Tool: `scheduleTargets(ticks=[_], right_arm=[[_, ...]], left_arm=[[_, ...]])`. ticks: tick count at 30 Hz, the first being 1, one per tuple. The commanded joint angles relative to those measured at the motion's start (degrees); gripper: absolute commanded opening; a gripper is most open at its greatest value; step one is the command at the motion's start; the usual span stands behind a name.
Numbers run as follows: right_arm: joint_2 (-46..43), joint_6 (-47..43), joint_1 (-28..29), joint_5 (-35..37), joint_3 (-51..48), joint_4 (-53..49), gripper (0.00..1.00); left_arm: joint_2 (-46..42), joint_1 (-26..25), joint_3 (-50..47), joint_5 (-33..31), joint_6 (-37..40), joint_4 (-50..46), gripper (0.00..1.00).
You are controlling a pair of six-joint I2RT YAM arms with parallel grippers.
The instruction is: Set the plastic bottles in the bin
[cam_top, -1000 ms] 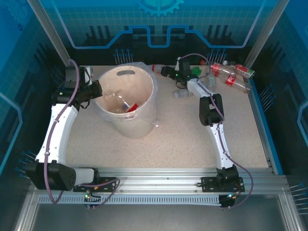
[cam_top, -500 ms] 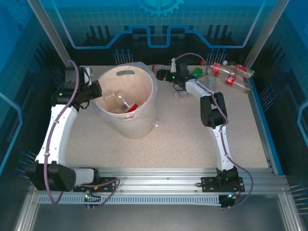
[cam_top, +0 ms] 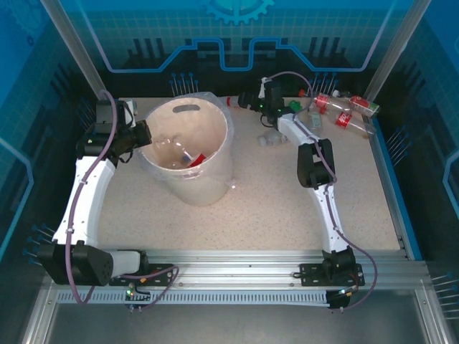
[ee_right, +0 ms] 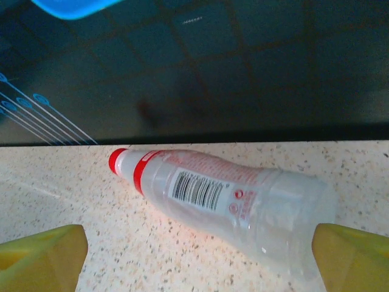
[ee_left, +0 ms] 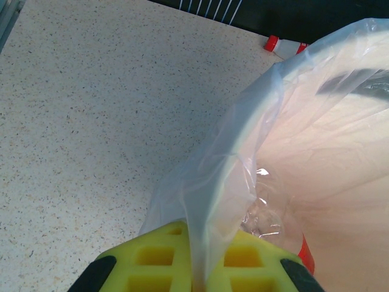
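**Desk:** Where's the bin?

**Me:** It's upright on the left half of the worktop (cam_top: 287, 208). The bin (cam_top: 211, 179) has its liner (ee_left: 206, 182) draped over the rim. My left end effector (ee_left: 200, 267) is clamped on that rim, with the liner pinched between the pads.

**Desk:** And your right side?

**Me:** My right end effector (ee_right: 197, 255) is spread wide and holds nothing, down low by the far edge. A bottle (ee_right: 225, 198) lies on its side just beyond the fingertips. On my wrist camera its red cap points left.

**Desk:** The others?

**Me:** I see a few bottles in the bin (cam_top: 181, 152) and a cluster of red-label bottles (cam_top: 346, 111) in the far right corner. A green bottle (cam_top: 292, 106) lies just beside my right arm.
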Motion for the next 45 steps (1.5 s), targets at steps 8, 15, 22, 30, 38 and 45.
scheduleTargets(ticks=[8, 15, 22, 30, 38, 45], right_arm=[[7.19, 0.08, -0.66, -1.08, 9.99, -5.81, 0.97], [5.39, -0.38, 0.26, -4.36, 7.32, -6.75, 0.96], [-5.03, -7.88, 3.44, -8.17, -8.39, -0.04, 0.96], [-13.85, -10.59, 3.28, -2.37, -18.74, 1.72, 0.96], [-3.55, -3.58, 0.76, 5.09, -6.36, -0.06, 0.97], [9.88, 2.08, -0.49, 0.34, 15.01, -5.43, 0.98]], left_arm=[[-1.26, 0.84, -0.33, 3.64, -1.19, 2.32, 0.0], [-1.36, 0.87, -0.36, 3.87, -1.28, 2.32, 0.0], [-1.95, 1.24, -0.7, 3.68, -0.85, 1.9, 0.0], [-3.69, 8.62, -0.49, 2.11, -3.21, 1.6, 0.0], [-3.76, 12.69, -1.39, 0.61, -6.89, 5.36, 0.0], [-2.47, 12.8, -2.1, 1.0, -7.21, 6.83, 0.0]])
